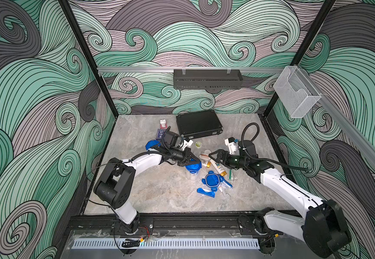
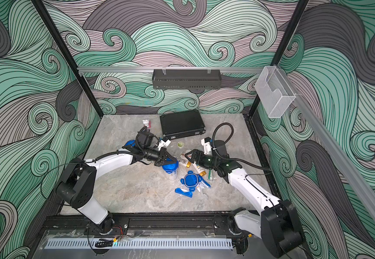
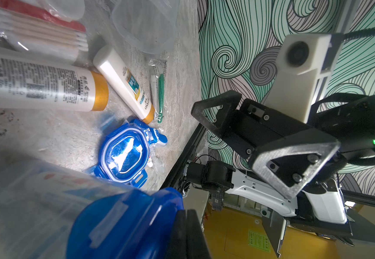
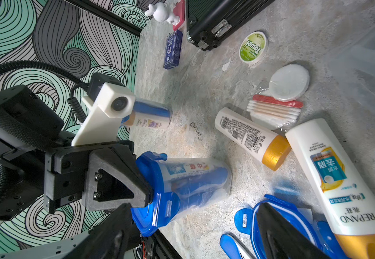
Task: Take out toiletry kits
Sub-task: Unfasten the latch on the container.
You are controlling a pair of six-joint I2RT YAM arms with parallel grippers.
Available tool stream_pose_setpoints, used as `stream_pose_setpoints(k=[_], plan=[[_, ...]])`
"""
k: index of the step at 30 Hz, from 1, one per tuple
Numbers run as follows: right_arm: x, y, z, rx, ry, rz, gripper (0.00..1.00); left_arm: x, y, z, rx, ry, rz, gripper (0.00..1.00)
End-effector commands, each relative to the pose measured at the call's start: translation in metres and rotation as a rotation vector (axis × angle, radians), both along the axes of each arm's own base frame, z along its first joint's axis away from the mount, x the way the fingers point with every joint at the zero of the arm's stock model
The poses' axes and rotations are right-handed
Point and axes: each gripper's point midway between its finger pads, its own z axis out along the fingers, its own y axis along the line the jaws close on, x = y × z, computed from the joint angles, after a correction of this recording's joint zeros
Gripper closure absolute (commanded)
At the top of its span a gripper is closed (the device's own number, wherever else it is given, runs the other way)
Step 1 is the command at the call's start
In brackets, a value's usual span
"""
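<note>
Plainly the left gripper is clamped on the rim of the blue lid of a clear tumbler, which stands in front of the black briefcase, on its robot side — long axis near vertical, lid up, base toward the table. Whether the base touches the table I cannot tell. The right gripper, jaws spread wide and empty, hovers in front of the briefcase too, with the tumbler to its left. The left arm is the nearer — the right would likely reach sideways for the body.
</note>
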Motion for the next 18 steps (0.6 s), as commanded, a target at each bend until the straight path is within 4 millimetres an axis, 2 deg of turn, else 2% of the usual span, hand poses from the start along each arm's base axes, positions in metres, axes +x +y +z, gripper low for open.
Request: stream_pose_setpoints(k=[1, 6, 18], plan=[[0.001, 0.001, 0.0, 0.0, 0.002, 0.013, 0.12, -0.01, 0.01, -0.027, 0.075, 0.067, 0.027, 1.0], [0.001, 0.001, -0.001, 0.002, 0.005, 0.015, 0.12, -0.01, 0.013, -0.033, 0.082, 0.078, 0.033, 1.0], [-0.004, 0.0, 0.012, 0.021, -0.024, 0.017, 0.12, -0.01, 0.021, -0.071, 0.104, 0.152, 0.078, 1.0]])
